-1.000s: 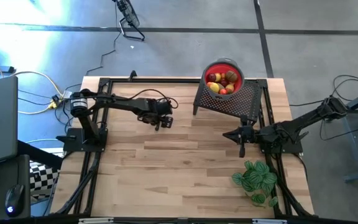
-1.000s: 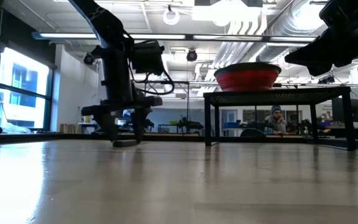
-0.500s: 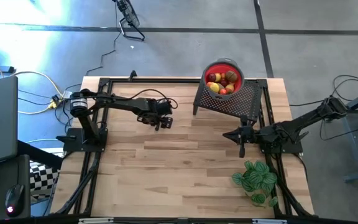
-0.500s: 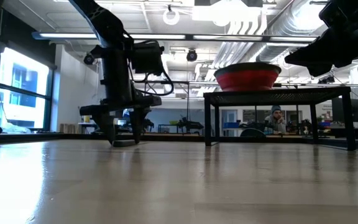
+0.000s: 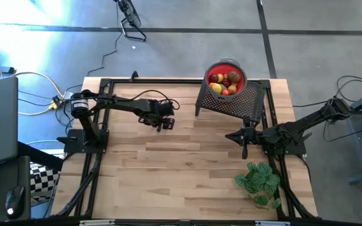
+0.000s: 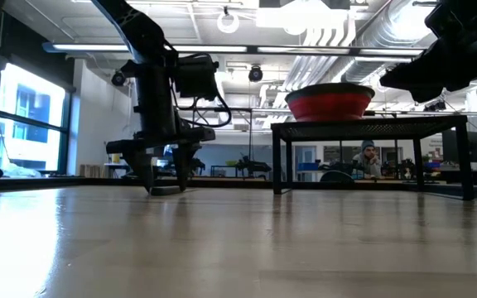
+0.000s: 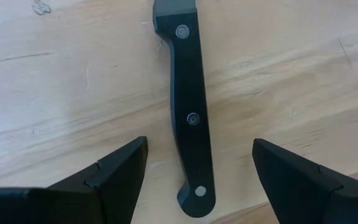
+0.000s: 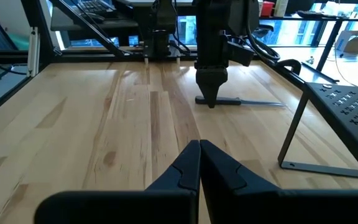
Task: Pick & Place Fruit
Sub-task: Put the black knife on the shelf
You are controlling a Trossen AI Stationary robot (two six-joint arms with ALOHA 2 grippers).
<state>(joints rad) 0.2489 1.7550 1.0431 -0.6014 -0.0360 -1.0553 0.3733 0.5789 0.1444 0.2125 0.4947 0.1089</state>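
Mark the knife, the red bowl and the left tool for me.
knife (image 7: 189,118), left wrist view, middle of its black handle
red bowl (image 6: 330,104), low view, its outer wall
left tool (image 7: 197,171), left wrist view, midway between its fingertips

You see the left gripper (image 6: 166,187) pointing down at the wooden table (image 6: 238,248), beside a dark stand (image 6: 371,128) carrying a red bowl (image 6: 330,101); a person (image 6: 366,157) sits beyond.

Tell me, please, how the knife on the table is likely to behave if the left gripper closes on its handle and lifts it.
The knife looks stiff: a riveted black handle. Lying flat on the table, it probably won't roll. Its smooth handle may slip or pivot, since the open left gripper straddles only the handle's butt end.
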